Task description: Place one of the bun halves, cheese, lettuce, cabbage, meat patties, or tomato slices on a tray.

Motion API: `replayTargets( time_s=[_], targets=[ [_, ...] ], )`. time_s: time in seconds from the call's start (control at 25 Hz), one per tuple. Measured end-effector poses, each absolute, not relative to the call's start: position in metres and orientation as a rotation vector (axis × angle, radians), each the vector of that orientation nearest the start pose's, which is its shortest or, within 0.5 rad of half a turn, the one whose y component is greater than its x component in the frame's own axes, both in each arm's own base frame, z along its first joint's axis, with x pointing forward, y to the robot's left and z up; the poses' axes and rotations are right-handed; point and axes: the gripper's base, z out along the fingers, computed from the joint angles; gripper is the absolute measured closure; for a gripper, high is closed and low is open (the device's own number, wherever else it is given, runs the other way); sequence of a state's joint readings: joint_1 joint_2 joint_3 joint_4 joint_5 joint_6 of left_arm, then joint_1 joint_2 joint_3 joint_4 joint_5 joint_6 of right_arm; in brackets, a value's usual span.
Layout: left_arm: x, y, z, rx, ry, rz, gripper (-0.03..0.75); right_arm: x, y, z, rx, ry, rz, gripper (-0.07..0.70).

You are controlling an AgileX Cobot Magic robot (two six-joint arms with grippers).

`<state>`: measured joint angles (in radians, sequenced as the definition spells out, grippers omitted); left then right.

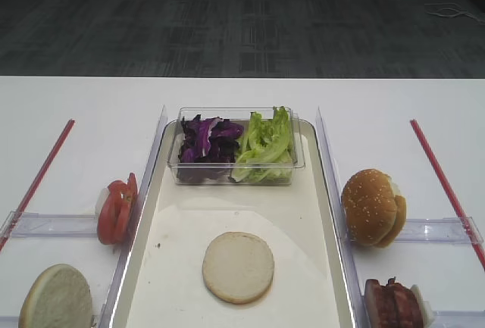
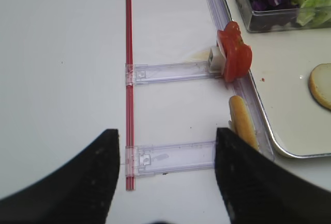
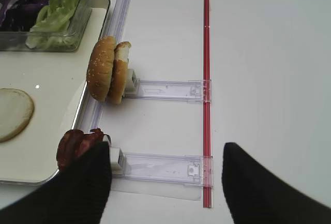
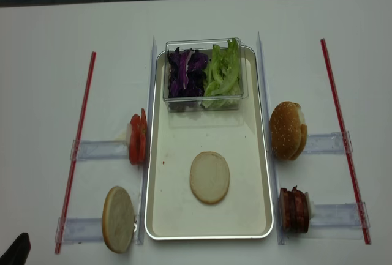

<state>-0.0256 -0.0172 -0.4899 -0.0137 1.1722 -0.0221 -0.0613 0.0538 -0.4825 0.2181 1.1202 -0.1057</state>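
From the exterior high view, a round pale cream bun half [image 1: 238, 267] is being shown lying flat on the long cream-white tray with a silvery rim [image 1: 155, 267], lower centre. Dark reddish-brown meat patties [image 1: 392, 304] are being held upright at the lower right, outside the tray.

In the right wrist view, the right claw [image 3: 165, 182] is being held released, with nothing between its dark fingers [image 3: 85, 188]; the patties [image 3: 77, 146] are being seen just beside the left finger, at lower left.

In the left wrist view, the left claw [image 2: 166, 175] is being held parted and empty over the white counter [image 2: 62, 69]; red tomato slices [image 2: 235, 52] are being seen to the upper right.

The right arm is judged nearer the patties.
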Motion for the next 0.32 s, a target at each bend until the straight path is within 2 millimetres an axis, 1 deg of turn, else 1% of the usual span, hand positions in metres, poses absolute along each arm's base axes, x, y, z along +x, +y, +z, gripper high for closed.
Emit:
replayTargets(
  time_s=[0.32],
  targets=[
    [-0.0114,-0.0009,0.2656,0.005,2.149,-0.045,0.295,0.0023,0.0176,0.2695,-0.057,2.157,0.171,0.162]
  ],
)
